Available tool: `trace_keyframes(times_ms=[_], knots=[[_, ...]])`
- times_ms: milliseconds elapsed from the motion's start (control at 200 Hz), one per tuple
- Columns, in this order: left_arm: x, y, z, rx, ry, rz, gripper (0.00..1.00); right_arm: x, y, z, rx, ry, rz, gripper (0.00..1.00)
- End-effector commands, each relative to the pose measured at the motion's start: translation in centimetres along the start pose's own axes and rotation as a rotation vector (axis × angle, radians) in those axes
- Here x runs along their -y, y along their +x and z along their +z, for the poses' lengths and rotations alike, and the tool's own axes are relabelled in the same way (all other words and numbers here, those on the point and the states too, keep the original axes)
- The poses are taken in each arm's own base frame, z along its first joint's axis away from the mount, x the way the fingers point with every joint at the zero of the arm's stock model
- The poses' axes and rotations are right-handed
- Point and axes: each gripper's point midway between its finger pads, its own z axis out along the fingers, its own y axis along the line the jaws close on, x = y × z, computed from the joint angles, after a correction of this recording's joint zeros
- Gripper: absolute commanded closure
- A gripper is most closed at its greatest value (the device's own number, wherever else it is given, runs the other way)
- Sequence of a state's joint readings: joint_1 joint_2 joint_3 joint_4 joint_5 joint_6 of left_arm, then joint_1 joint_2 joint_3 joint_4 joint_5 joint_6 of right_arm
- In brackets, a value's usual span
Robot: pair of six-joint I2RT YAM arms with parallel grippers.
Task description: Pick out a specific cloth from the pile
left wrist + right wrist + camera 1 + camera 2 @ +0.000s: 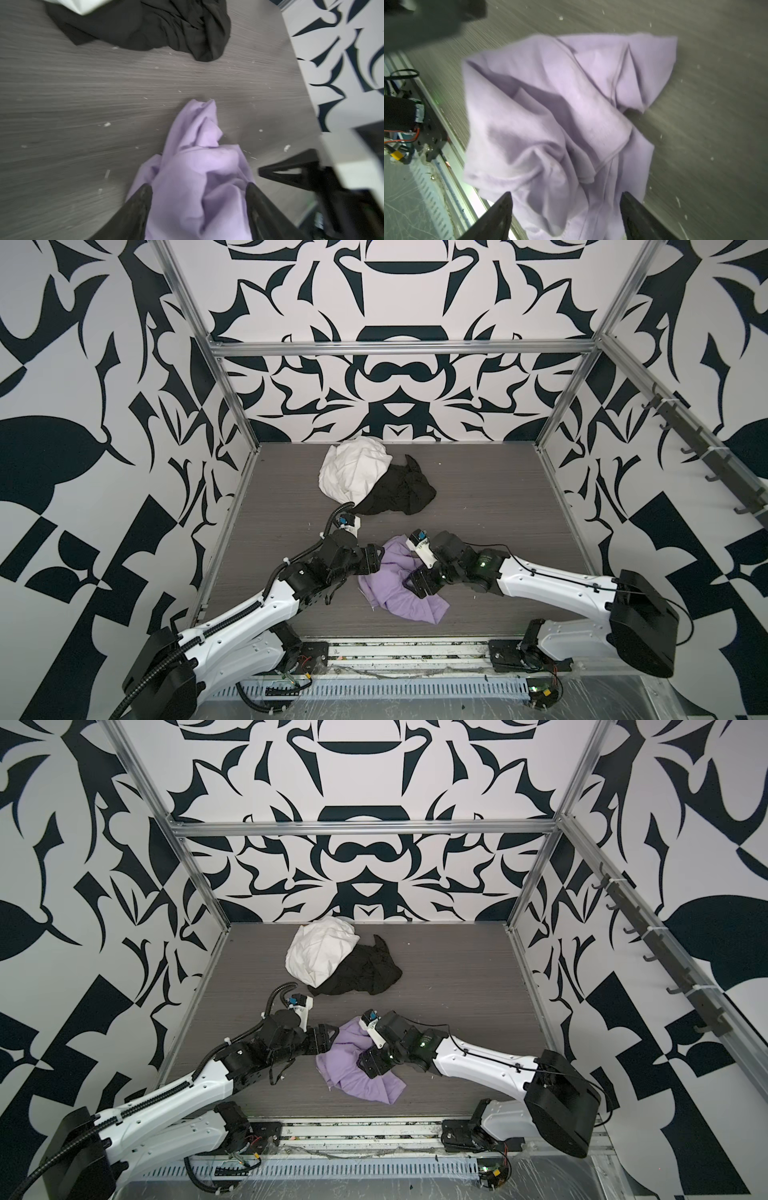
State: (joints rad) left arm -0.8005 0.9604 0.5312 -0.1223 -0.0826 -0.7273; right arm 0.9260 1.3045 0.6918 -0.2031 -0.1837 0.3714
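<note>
Wide-spread jaws on right gripper point(564, 194) and left gripper point(198, 187); neither pinches plain light-purple soft-fabric cloth point(409, 608), crumpled on grey wood-grain table point(498, 510), well apart from pile point(374, 485) of white cloth point(349, 468) and black cloth point(403, 493). Risk: rising jaws snag folds, drag light-purple cloth toward pile.

Grey woodgrain counter point(478, 510) with white specks point(107, 124); patterned walls point(399, 290), aluminium frame point(399, 349), hook rail point(681, 423).

cloth point(388, 593) lavender | pile point(357, 472) white, black | table point(498, 510) grey woodgrain | walls point(399, 294) black-white
</note>
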Motion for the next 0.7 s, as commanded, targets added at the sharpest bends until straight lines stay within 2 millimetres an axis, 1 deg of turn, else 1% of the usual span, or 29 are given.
trace_keyframes(times_ms=[0,170,280,380,565,620,695], knots=[[1.0,0.5,-0.4,-0.030,0.071,-0.015,0.26,-0.2,-1.0,0.5,0.042,-0.019,0.029,0.16],[0.0,2.5,0.0,-0.112,0.061,-0.033,0.25,0.0,-0.5,1.8,0.009,-0.041,0.025,0.16],[-0.9,3.0,0.7,-0.140,0.052,-0.067,0.24,0.3,-0.1,2.5,-0.006,-0.041,0.025,0.16],[-2.3,2.9,0.9,-0.145,-0.008,-0.099,0.24,0.8,0.3,2.8,-0.019,-0.028,0.034,0.17],[-3.5,3.0,1.8,-0.154,-0.047,-0.119,0.24,1.8,1.3,3.5,-0.032,-0.017,0.069,0.18],[-4.0,2.9,2.2,-0.155,-0.064,-0.116,0.24,2.0,1.6,3.6,-0.042,-0.012,0.078,0.18],[-4.1,2.2,2.7,-0.162,-0.067,-0.108,0.24,2.2,1.8,3.6,-0.047,-0.007,0.091,0.18]])
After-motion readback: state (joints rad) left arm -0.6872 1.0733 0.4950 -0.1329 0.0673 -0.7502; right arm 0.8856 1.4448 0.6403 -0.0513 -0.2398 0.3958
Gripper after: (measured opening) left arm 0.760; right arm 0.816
